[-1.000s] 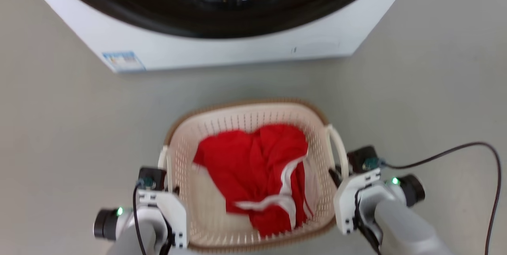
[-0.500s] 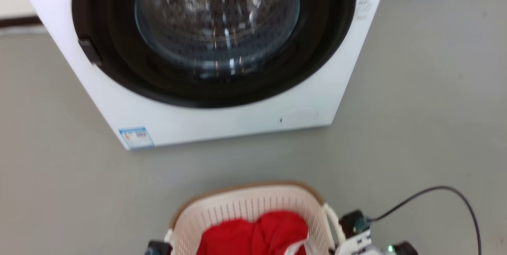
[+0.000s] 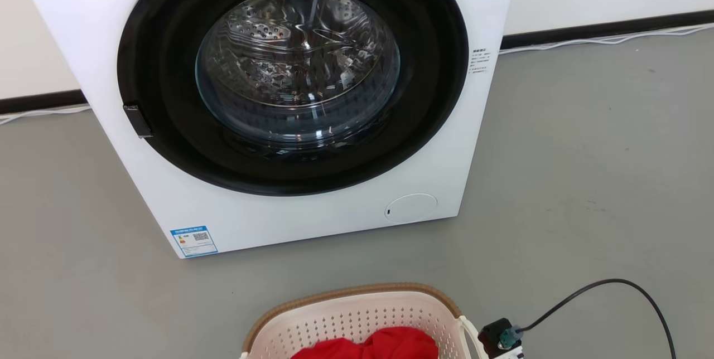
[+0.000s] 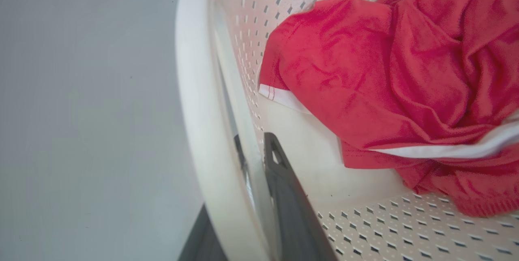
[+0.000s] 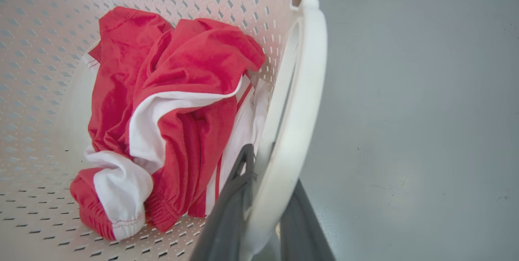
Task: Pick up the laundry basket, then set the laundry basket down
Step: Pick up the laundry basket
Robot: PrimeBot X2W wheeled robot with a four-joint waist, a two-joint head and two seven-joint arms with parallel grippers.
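Laundry basket: the laundry basket (image 3: 357,291) sat at the bottom edge of the head view, on the near side of the washing machine (image 3: 312,225) with a strip of bare floor (image 3: 585,153) between them. Whether its base was off the floor could not be told.
Contents: a red garment (image 5: 182,90) with white trim lay bunched inside, roughly in the middle.
Left gripper: the left gripper (image 4: 255,147) was closed on the left handle (image 4: 198,131), one dark finger inside the loop against the basket wall, the other outside.
Right gripper: the right gripper (image 5: 271,172) was clamped the same way on the right handle (image 5: 302,90).
Step in hand: probably the carry or the start of the lowering, with both arms sharing the load.
Risk – tilt: if one arm dropped faster than the other, the basket would tip and the garment could slide toward the low side or spill.
Risk – slip: the handles were smooth, rounded plastic, so a thin pinch might let a loop rotate or slide through the fingers.
Risk – collision: moving forward too far would push the rim into the washer's front.
Risk – snag: the black cable (image 3: 613,284) looped beside the right handle and could catch on it.
Risk – release: opening before the base rested flat would drop the basket.
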